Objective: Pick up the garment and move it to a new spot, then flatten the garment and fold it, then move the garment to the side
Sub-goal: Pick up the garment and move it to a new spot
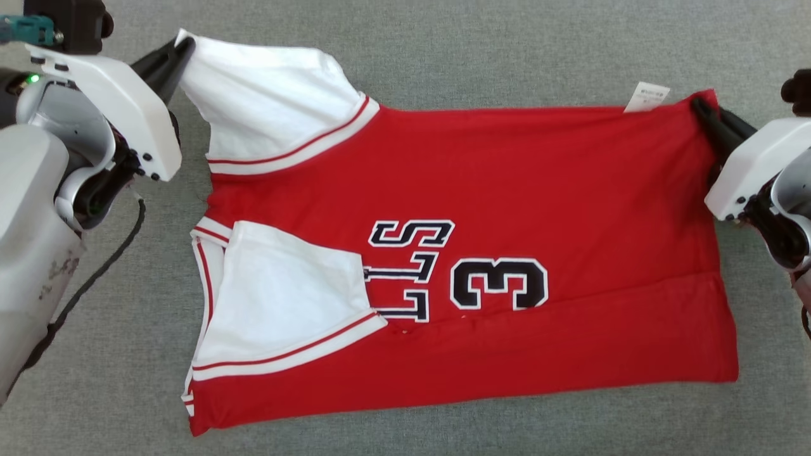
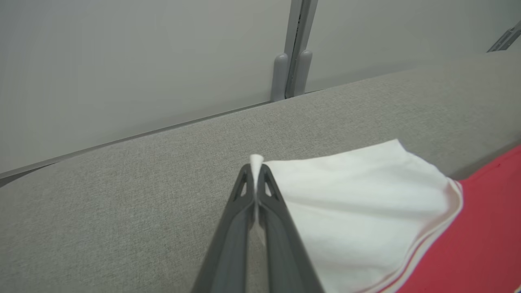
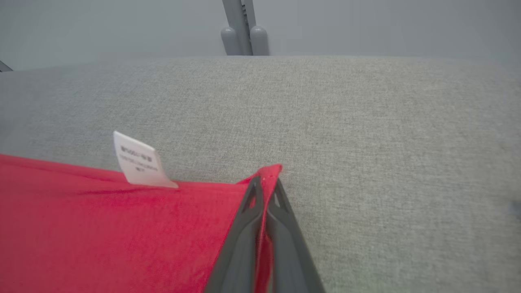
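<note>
Left arm crowds the near left corner, its cable trailing on the grey table; swung inward, it could drag that cable onto the cloth. Across the middle of the table the jersey lies flat, collar end to the left, near sleeve folded in over the chest. Left gripper is clamped on the very tip of the far sleeve, and right gripper is clamped on the far hem corner, beside the tag. Both bites look thin, so a quick lift could pull cloth free. Since one hold is on a loose sleeve rather than the body, uneven lifting could twist the far edge, land the fold crooked, or flip the near sleeve out.
</note>
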